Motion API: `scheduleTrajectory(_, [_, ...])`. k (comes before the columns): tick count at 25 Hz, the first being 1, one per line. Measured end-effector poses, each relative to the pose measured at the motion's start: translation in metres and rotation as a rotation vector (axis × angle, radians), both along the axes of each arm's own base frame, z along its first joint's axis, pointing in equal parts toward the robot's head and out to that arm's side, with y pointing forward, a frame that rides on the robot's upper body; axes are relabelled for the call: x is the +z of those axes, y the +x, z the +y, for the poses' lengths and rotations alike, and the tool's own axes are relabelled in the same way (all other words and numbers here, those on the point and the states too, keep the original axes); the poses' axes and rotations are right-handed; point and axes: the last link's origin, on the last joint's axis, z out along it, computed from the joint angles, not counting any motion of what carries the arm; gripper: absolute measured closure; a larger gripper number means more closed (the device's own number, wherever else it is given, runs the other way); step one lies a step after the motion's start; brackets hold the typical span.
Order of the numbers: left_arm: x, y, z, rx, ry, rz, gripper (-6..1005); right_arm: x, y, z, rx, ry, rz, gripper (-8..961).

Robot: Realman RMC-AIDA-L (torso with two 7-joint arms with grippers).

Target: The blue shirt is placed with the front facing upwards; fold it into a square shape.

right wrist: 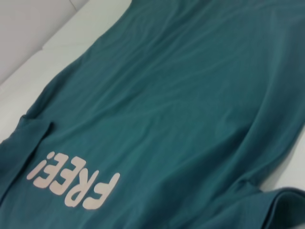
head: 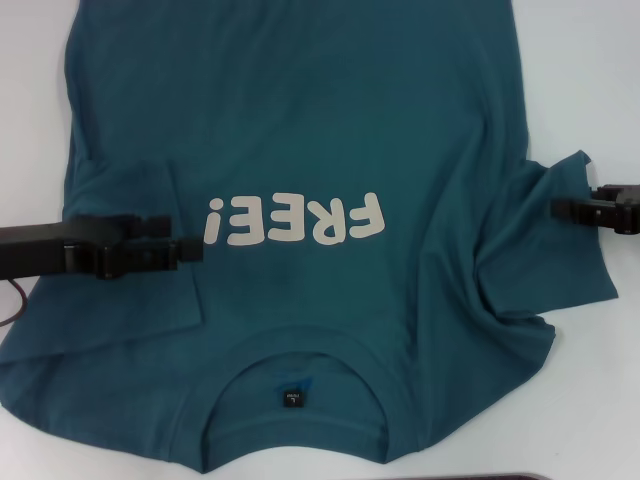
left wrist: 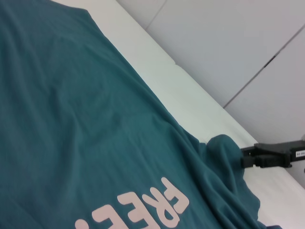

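Right now I have both arms reaching in low from the sides, roughly level with the chest print. My left gripper [head: 192, 249] stretches horizontally over the shirt's [head: 300, 120] left side, its tip just short of the "!" in the lettering [head: 293, 220]; the fingers are open, and I cannot tell whether any cloth lies between them. My right gripper [head: 562, 208] comes in from the right edge of the head view, with its tip at the upper corner of the right sleeve [head: 545, 250]. From the left wrist camera that same gripper [left wrist: 244, 159] meets a raised peak of fabric, and it is closing on the sleeve but not yet pinching it.

The shirt lies front up on the white table [head: 590, 90], collar [head: 295, 385] nearest me with its small dark label [head: 292, 398], so the lettering reads upside down from the head camera. The left sleeve is folded inward over the body, its edge forming a flap under my left arm. The right sleeve is bunched, with deep creases running toward the shoulder.

The hem runs out of the head view at the top, and the left sleeve's lower corner is cut off at the edge. Neither wrist camera shows its own fingers; the right one only gives me cloth [right wrist: 190, 95], print [right wrist: 74, 183] and a strip of table.
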Motion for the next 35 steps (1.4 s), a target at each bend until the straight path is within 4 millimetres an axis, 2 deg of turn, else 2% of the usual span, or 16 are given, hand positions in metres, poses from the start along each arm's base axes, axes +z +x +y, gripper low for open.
scheduleTrajectory(9, [-0.001,-0.001,-0.001,0.002,-0.003,0.004,125,0.01,-0.012,0.0,0.061,0.014,0.071,571])
scheduleTrajectory(14, [-0.001,0.0,0.0,0.0,-0.003,0.003,125,0.009,-0.023,0.004,0.108,-0.005,0.085,820])
scheduleTrajectory(20, [-0.001,0.0,0.001,0.005,-0.004,-0.001,125,0.011,-0.043,0.013,0.172,-0.028,0.103,942])
scheduleTrajectory(26, [-0.001,0.0,0.001,0.011,0.002,-0.009,125,0.019,-0.045,0.015,0.158,-0.008,0.096,942])
scheduleTrajectory(35, [-0.003,0.002,0.002,0.014,0.002,-0.018,125,0.037,-0.013,-0.008,0.032,0.067,0.102,941])
